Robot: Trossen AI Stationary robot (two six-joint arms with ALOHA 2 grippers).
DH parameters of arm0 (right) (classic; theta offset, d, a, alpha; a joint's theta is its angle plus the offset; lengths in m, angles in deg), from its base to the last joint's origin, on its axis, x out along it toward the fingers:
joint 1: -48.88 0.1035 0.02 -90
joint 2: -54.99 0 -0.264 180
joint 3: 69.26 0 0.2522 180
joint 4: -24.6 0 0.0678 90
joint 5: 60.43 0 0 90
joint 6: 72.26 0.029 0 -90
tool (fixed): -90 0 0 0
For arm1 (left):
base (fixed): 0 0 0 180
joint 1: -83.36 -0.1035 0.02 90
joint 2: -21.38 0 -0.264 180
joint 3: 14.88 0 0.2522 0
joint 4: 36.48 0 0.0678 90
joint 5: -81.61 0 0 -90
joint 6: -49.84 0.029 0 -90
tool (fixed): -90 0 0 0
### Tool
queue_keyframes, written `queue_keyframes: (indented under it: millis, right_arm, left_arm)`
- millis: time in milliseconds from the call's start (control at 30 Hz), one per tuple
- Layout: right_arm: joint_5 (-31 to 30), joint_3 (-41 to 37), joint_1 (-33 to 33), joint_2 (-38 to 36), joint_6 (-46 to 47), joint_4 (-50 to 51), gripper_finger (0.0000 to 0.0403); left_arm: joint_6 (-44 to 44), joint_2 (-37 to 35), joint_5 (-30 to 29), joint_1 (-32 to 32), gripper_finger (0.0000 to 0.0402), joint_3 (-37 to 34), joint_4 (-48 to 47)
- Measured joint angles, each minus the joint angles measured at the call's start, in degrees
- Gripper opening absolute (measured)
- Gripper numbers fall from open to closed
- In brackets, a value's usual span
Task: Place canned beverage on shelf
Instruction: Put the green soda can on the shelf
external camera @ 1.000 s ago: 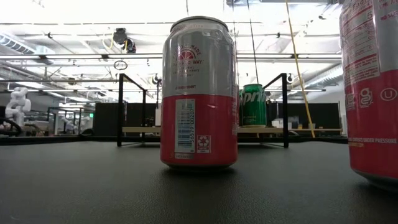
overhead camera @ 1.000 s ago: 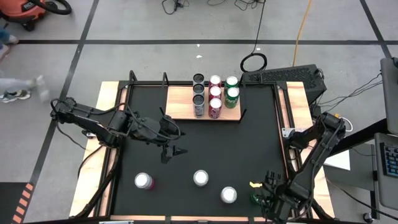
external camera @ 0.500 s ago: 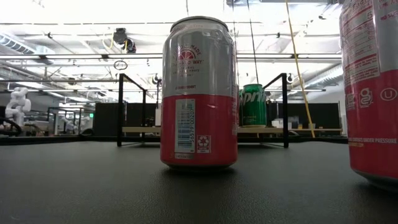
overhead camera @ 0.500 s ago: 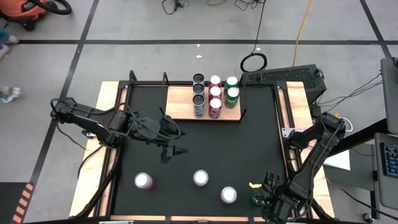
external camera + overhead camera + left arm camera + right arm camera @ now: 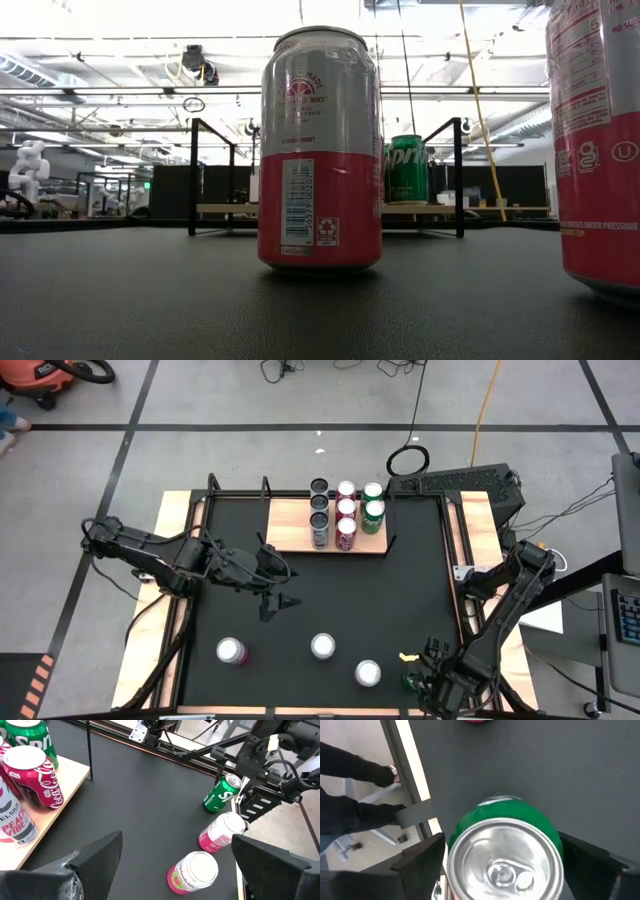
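The shelf (image 5: 290, 525), a light wooden board at the table's far middle, carries several upright cans (image 5: 345, 510). Three pink-and-silver cans (image 5: 322, 647) stand on the black mat near the front edge. A green can (image 5: 505, 827) stands upright at the near right corner. My right gripper (image 5: 425, 678) is over it, pointing steeply down, open, one finger on either side of the can's top. My left gripper (image 5: 278, 605) hovers open over the mat left of centre, holding nothing. My right gripper comes at the green can from above, and its fingers (image 5: 427, 852) stand close beside the can's upper wall (image 5: 460, 827) on two opposite sides. Whether they touch it I cannot tell. The can stands upright on the mat.
Wooden strips (image 5: 175, 560) and a black frame edge the mat. Bare mat (image 5: 400, 600) lies between the shelf and the front cans. A person in dark clothing (image 5: 350, 795) sits beyond the table's near edge. The nearest pink can (image 5: 368, 673) is just left of the green one.
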Motion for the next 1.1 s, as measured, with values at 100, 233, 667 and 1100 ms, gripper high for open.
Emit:
queue_keyframes:
  millis: [100,233,667,1100]
  right_arm:
    - [0.0,-0.6,-0.2,0.0,0.7,-1.4,0.0339]
    - [-0.1,-0.6,-0.3,0.0,-0.2,-1.6,0.0337]
    - [0.0,-0.6,-0.7,0.0,-3.5,-1.5,0.031]
    - [1.4,-0.5,-1.2,-0.6,-5.8,-1.1,0.0274]
  left_arm:
    - [-0.1,0.0,0.0,0.0,0.0374,0.0,0.0]
    - [-0.1,0.0,0.0,0.0,0.0374,0.0,0.0]
    - [-0.1,0.0,0.0,0.0,0.0374,0.0,0.0]
    - [-0.1,0.0,0.0,0.0,0.0374,0.0,0.0]
